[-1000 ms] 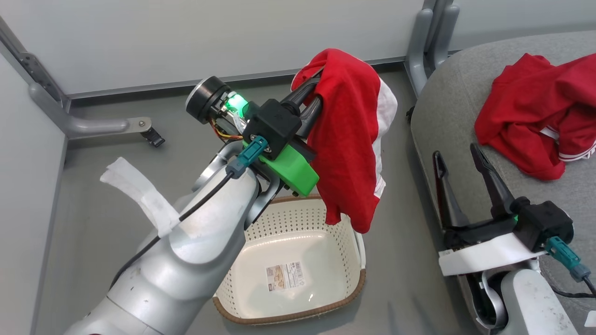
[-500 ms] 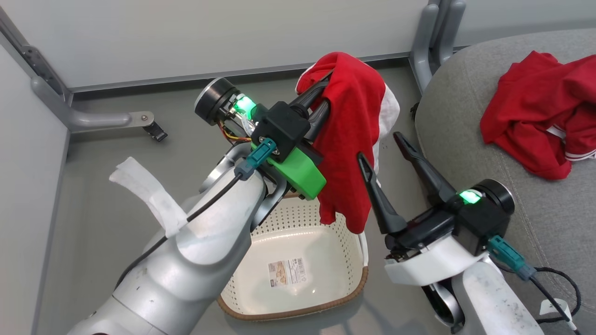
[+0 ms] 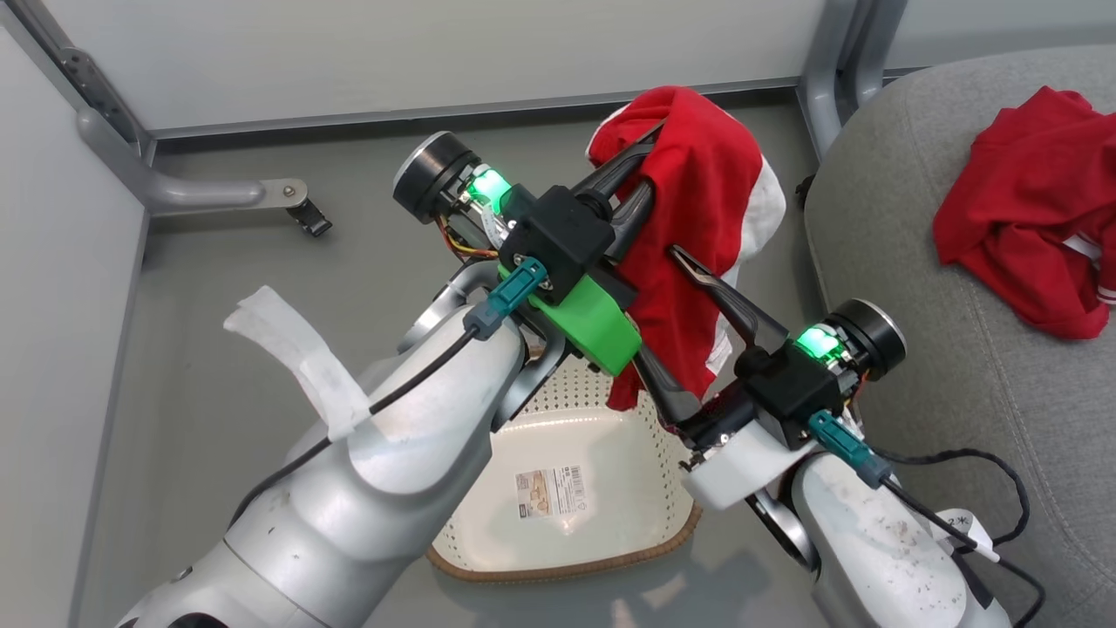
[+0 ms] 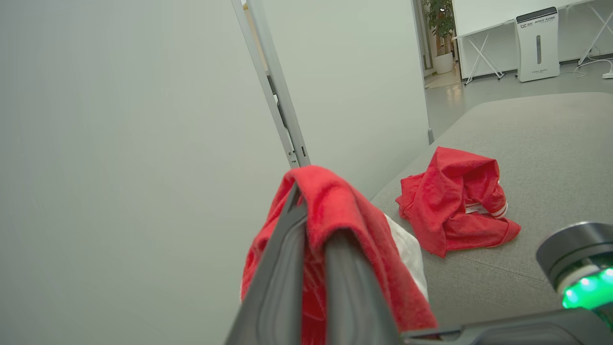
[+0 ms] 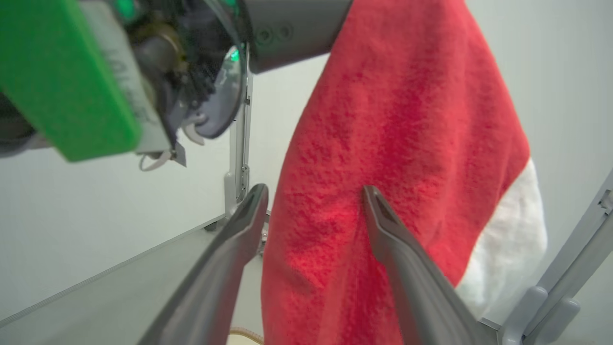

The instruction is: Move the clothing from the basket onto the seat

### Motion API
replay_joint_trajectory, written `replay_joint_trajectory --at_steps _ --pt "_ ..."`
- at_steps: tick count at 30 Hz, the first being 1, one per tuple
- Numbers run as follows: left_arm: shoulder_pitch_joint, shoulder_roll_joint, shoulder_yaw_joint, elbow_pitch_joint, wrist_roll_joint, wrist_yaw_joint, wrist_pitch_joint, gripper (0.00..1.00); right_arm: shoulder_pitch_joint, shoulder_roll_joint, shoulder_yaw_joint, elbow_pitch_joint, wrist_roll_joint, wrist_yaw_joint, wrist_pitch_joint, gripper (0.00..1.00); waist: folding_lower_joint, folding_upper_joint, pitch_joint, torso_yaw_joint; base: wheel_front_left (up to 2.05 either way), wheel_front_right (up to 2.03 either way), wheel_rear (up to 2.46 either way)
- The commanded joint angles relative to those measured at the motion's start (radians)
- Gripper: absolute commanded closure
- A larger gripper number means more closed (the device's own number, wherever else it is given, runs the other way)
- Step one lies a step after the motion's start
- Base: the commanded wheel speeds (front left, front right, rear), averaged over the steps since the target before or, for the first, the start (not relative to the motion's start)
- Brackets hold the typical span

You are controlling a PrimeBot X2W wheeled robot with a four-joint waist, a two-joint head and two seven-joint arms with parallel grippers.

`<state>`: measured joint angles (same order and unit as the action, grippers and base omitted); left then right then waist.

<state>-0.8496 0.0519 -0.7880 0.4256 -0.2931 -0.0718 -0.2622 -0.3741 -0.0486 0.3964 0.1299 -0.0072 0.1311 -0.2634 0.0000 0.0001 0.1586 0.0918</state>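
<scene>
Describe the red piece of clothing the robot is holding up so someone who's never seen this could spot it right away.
Find the white basket on the floor beside the grey seat. Above it, the left end effector is shut on a hanging red garment with a white panel. Unlike the crumpled red garment lying on the seat, it dangles in the air.

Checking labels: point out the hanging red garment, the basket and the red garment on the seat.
hanging red garment (image 3: 711, 170), head view, upper red fold.
basket (image 3: 575, 436), head view, bare inside bottom.
red garment on the seat (image 3: 1016, 222), head view, middle of the heap.
</scene>
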Motion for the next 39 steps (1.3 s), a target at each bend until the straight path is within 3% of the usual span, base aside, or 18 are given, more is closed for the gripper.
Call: replay_joint_trajectory --at_steps 1,15,39 --pt "-0.016 -0.001 -0.007 -0.010 -0.009 0.009 -0.004 1.00 -0.014 -0.003 -0.006 0.010 -0.024 -0.001 -0.002 0.00 0.0000 -0.0001 0.008 0.006 0.00 0.00 0.00" --pt "-0.029 -0.001 -0.081 -0.055 -0.095 0.075 -0.004 1.00 -0.068 -0.003 -0.081 0.074 0.001 -0.001 -0.002 0.00 0.0000 -0.0001 0.023 0.017 0.00 0.00 0.00" --pt "-0.121 -0.001 -0.181 -0.162 -0.188 0.164 -0.004 1.00 -0.159 -0.003 -0.061 0.231 0.063 -0.001 -0.002 0.00 0.0000 -0.0001 0.059 0.044 0.00 0.00 0.00"
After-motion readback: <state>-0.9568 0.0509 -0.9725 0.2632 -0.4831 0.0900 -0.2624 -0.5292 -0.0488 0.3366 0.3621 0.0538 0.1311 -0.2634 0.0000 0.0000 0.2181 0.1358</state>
